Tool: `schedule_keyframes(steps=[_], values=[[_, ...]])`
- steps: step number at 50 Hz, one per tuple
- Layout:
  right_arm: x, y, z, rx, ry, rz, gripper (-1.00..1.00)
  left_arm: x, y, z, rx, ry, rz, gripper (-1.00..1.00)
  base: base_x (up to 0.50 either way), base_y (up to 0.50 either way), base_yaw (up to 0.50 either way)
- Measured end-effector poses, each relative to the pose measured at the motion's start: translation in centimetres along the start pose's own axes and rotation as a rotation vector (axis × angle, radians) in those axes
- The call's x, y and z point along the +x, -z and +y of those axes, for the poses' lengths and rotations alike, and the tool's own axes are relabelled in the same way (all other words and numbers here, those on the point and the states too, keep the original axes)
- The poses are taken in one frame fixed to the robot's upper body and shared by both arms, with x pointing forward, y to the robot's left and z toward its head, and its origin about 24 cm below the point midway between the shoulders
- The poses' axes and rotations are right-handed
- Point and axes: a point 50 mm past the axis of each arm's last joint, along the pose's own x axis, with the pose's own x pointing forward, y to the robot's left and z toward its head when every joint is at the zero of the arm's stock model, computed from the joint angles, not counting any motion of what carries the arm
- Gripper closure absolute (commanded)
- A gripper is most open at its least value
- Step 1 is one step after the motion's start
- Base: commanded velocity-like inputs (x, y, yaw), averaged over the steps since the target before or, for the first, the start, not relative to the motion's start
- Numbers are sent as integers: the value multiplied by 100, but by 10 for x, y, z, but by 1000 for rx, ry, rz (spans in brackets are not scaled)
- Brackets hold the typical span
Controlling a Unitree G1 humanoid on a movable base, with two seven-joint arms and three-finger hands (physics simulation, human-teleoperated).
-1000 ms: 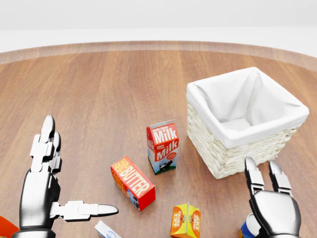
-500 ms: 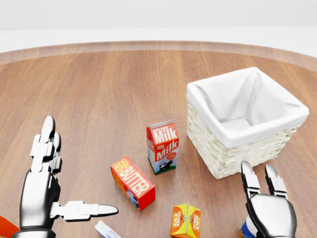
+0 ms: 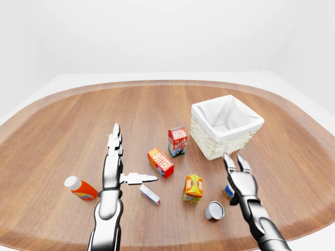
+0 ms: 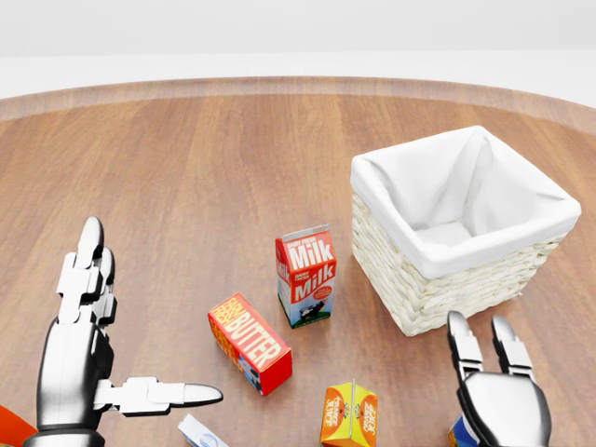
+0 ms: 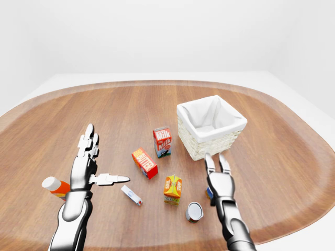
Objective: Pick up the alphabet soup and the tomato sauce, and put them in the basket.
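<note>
Nearest the robot, the right hand (image 3: 239, 180) hovers with its fingers spread, empty, just over a small can with a blue and orange label (image 3: 227, 192), mostly hidden behind the hand; I judge it one of the two cans wanted, though which one I cannot tell. Just left of that, a second can (image 3: 214, 211) stands upright on the desk (image 3: 63, 130), its pale lid facing up, nearer the robot than the basket (image 3: 225, 125). Both are probably stiff metal, smooth and apt to roll or slip, moderately heavy for their size; the curved wall at mid-height is the place to close the fingers, and the upright one may want taking from above, across its width. The left hand (image 3: 112, 172) is also spread and empty, well left of the basket. Counted between hands and basket: two cans, one juice carton (image 3: 192, 189), one small white box (image 3: 149, 194), one orange bottle (image 3: 80, 189), one butter box (image 3: 160, 162), one milk carton (image 3: 177, 141). Farthest stands the single cloth-lined basket, with nothing seen inside it.
</note>
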Motion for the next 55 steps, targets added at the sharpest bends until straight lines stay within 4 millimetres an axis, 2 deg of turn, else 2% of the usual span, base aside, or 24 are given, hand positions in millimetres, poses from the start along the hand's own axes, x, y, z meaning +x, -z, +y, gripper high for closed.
schedule_keyframes(steps=[42,44,45,46,48,49,55], values=[[-3,3,20,-37,-59,-4,-100,0,0,0,0,0,0,-100,0,0,0],[-3,2,21,-39,-61,-5,-62,0,0,0,0,0,0,-100,0,0,0],[-3,2,21,-40,-63,-5,-6,0,0,0,0,0,0,-100,0,0,0],[-4,2,22,-41,-66,-6,-4,0,0,0,0,0,0,-100,0,0,0],[-4,2,24,-43,-74,-7,89,0,0,0,0,0,0,-100,0,0,0],[-5,2,25,-44,-79,-8,100,0,0,0,0,0,0,-100,0,0,0],[-5,1,25,-55,-76,-17,100,0,0,0,0,0,0,-100,0,0,0]])
